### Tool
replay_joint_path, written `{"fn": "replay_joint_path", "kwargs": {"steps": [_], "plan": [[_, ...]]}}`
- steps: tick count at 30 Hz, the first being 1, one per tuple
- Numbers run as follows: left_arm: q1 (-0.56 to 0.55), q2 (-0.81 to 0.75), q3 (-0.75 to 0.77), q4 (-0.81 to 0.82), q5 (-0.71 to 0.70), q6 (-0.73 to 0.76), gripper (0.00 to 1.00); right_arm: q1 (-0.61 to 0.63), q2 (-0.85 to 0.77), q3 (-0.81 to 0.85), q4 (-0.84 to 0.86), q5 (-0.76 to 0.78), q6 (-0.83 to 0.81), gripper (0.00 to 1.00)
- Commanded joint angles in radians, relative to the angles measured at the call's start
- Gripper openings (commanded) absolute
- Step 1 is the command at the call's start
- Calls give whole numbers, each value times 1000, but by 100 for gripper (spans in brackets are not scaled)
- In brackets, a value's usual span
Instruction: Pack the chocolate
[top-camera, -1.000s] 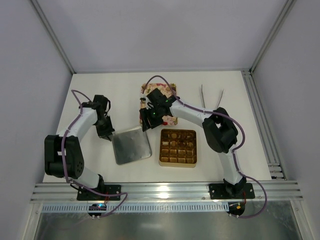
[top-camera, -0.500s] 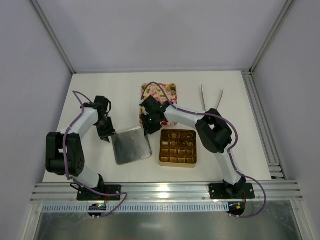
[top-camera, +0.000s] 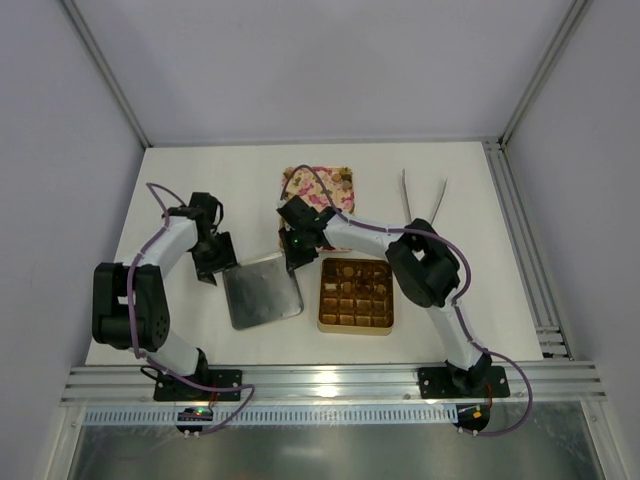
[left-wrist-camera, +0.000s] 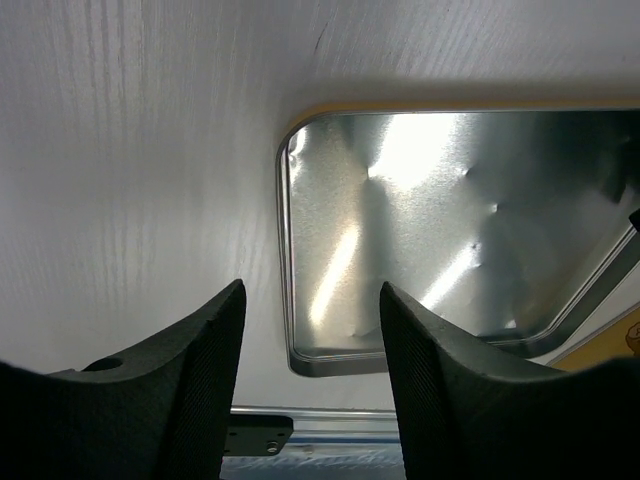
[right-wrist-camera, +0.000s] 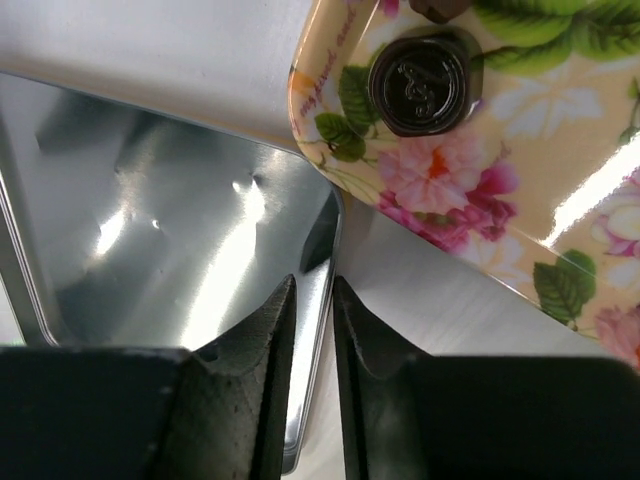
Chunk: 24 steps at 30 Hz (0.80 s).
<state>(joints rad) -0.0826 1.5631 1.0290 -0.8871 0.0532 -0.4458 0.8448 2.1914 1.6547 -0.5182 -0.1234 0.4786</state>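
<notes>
Well, the round chocolate (right-wrist-camera: 420, 82), stamp upward, sits upper right of the right gripper (right-wrist-camera: 313, 288), closing on the tin lid (right-wrist-camera: 150, 230); left gripper (left-wrist-camera: 312, 295) gapes.

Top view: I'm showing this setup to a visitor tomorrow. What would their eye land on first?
Probably the shiny silver lid at the table's centre, with the left gripper open by its far left corner and the right gripper straddling the rim at its far right corner. Next, the gold grid box to its right and the floral tray behind, a dark round chocolate on it.
</notes>
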Motion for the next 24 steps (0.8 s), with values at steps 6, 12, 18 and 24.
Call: {"fn": "replay_joint_path", "kwargs": {"steps": [6,12,18,24], "plan": [[6,-8,-33,62,37,-10,64,13,28,-7,29,30,32,11],[6,-46,-61,92,71,-16,68,5,-33,-12,18,5,38,4],[6,-103,-79,115,100,-11,72,-23,-114,-29,27,-35,57,4],[7,-129,-89,123,120,-10,73,-58,-166,-21,15,-70,69,4]]}}
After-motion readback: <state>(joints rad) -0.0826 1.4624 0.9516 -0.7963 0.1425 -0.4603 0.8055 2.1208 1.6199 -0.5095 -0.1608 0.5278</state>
